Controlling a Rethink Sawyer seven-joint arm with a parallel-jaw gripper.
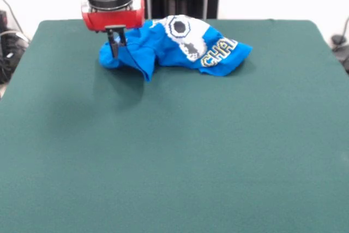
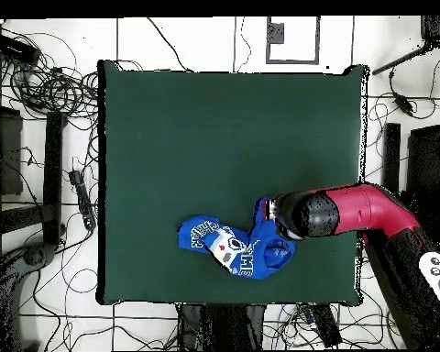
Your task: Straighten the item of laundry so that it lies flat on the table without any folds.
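- table point(image 1: 174, 151): green cloth top, mostly bare. Everything happening is bunched near one edge, so there's plenty of open felt out from the jaws to spread into.
- arm point(image 2: 370, 209): red and black, reaching in over the table edge and hanging straight down over one end of the heap. Vertical approach makes sense for pinching a raised fold from above.
- shirt point(image 1: 180, 45): blue, crumpled into a long lump, not flat. White print and block letters face up on the half away from the jaws; the half at the jaws is plain blue, folded over itself with a flap hanging down toward the felt. My read: far from done, several folds stacked.
- gripper point(image 1: 115, 43): tips sit well above the table, at the shirt's end fold, right against the fabric. The two fingers point(image 1: 112, 45) look drawn close together, and the cloth beside them stands up off the table, so I'd judge they're pinched on that edge of the shirt. Contact point itself is small and partly hidden, so not certain.
- why that end: it's the thickest doubled-over part; pulling it out and away from the printed half should unroll the lump.
- risk: a pinch through two layers drags the whole heap instead of opening it.
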